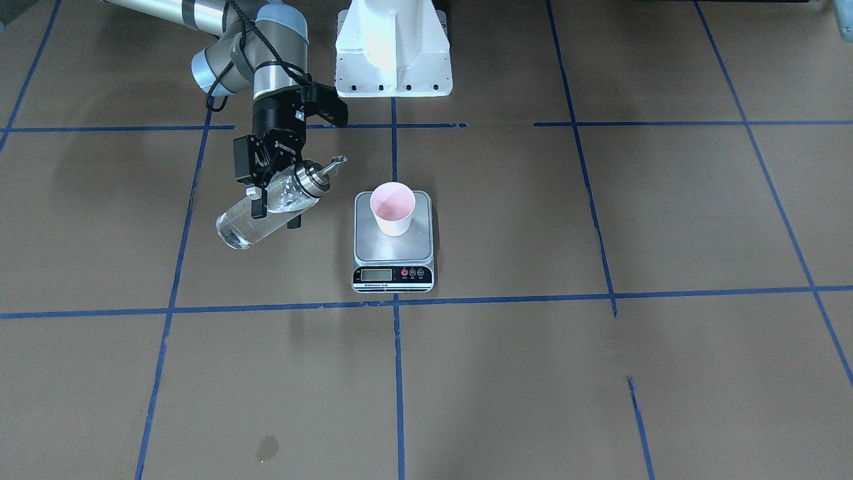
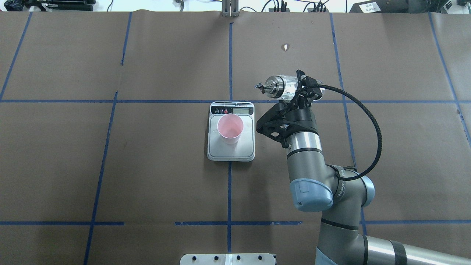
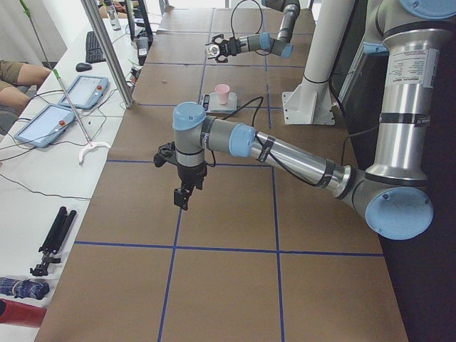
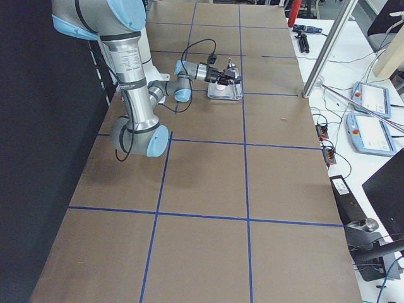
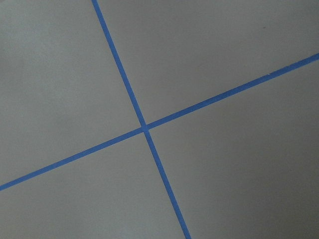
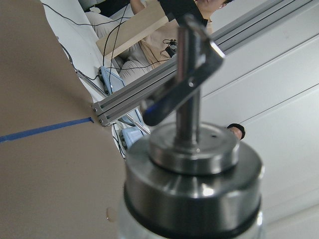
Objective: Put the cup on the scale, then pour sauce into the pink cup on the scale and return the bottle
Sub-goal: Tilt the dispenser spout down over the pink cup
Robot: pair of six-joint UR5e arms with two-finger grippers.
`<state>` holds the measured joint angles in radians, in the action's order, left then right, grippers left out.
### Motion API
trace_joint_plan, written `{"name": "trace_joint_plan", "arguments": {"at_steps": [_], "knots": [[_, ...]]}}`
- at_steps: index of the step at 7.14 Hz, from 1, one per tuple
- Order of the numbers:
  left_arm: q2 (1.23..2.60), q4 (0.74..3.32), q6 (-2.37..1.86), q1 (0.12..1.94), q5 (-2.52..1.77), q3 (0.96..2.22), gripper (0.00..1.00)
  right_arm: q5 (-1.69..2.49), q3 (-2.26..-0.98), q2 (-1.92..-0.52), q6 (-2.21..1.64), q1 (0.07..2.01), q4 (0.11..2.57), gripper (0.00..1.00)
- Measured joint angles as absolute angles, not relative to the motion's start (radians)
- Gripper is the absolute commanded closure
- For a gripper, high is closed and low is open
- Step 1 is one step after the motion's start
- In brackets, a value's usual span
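the right tool (image 1: 274,212) grips the bottle (image 1: 243,228), tilted near level beside the scale (image 1: 392,252) bearing the cup (image 1: 393,208); the left tool (image 3: 182,197) is open.

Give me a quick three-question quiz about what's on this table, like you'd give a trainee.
1. True or false: the cup stands on the scale.
2. Multiple choice: the bottle is A) standing upright on the scale, B) held tilted in the right gripper, C) lying inside the cup.
3. Fill in the word: the bottle's spout is ___ the cup (over / beside).
Key: 1 true; 2 B; 3 beside.
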<state>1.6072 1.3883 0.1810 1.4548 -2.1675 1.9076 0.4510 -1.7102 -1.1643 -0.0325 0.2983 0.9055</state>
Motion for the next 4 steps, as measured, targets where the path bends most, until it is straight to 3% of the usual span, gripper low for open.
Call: {"name": "trace_joint_plan", "arguments": {"at_steps": [4], "knots": [[1.609,1.387,0.181,1.454,-2.168,1.907,0.00,0.405,-1.614,-1.143,-0.033,0.290,0.911,1.00]]}}
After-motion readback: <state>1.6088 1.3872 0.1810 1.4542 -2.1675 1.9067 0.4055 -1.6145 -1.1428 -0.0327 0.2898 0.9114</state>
